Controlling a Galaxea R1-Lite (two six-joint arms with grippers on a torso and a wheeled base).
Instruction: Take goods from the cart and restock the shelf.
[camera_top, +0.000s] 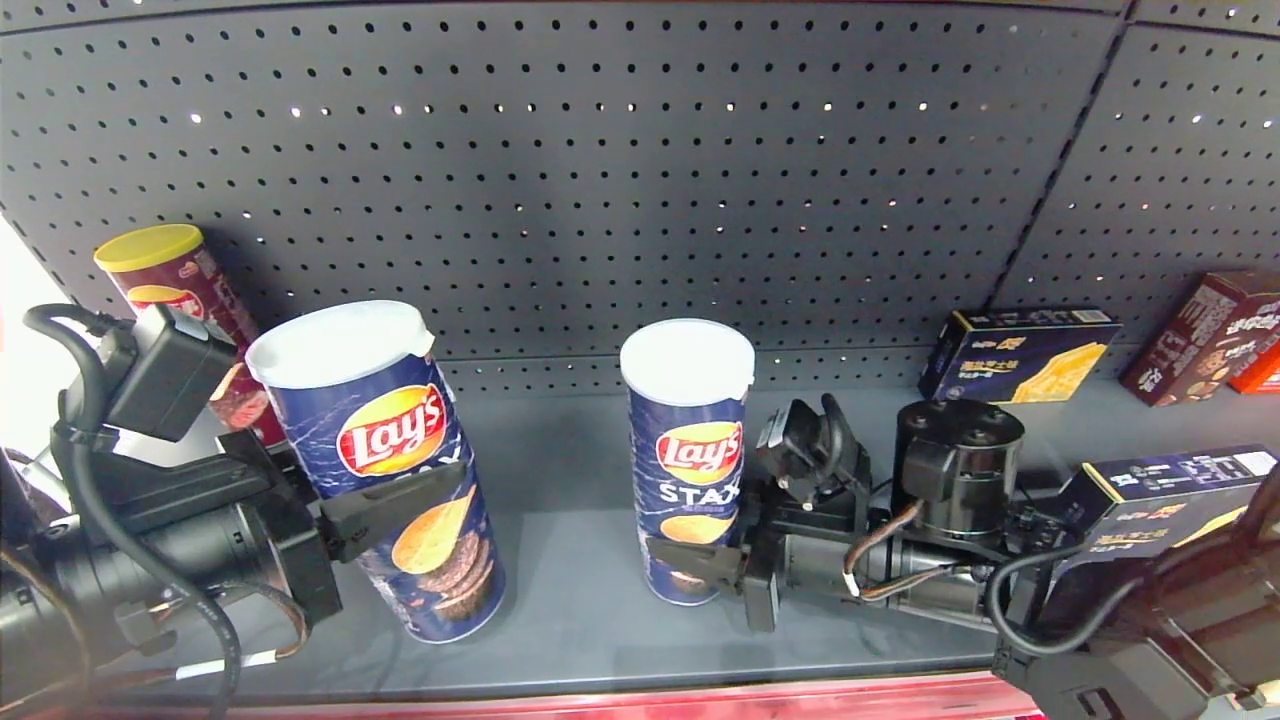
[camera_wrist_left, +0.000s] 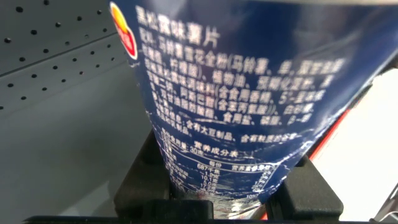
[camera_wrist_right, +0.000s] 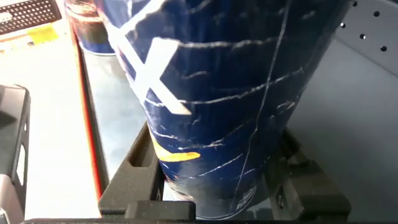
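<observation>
Two blue chips cans with white lids are on the grey shelf (camera_top: 570, 470). The left can (camera_top: 385, 450) leans with its lid toward the left; whether its base rests on the shelf I cannot tell. My left gripper (camera_top: 400, 505) is shut on its lower half, and the left wrist view shows the can's printed side (camera_wrist_left: 230, 93) between the fingers of the left gripper (camera_wrist_left: 224, 196). The middle can (camera_top: 688, 450) stands upright on the shelf. My right gripper (camera_top: 697, 555) is shut low on it, and the right wrist view shows that can (camera_wrist_right: 230, 106) in the right gripper (camera_wrist_right: 217, 190).
A maroon can with a yellow lid (camera_top: 175, 280) stands at the back left. At the right are two dark blue boxes (camera_top: 1020, 355) (camera_top: 1170, 495), a brown box (camera_top: 1200, 335) and an orange one (camera_top: 1262, 370). A pegboard wall (camera_top: 640, 180) backs the shelf. A red strip (camera_top: 640, 700) edges its front.
</observation>
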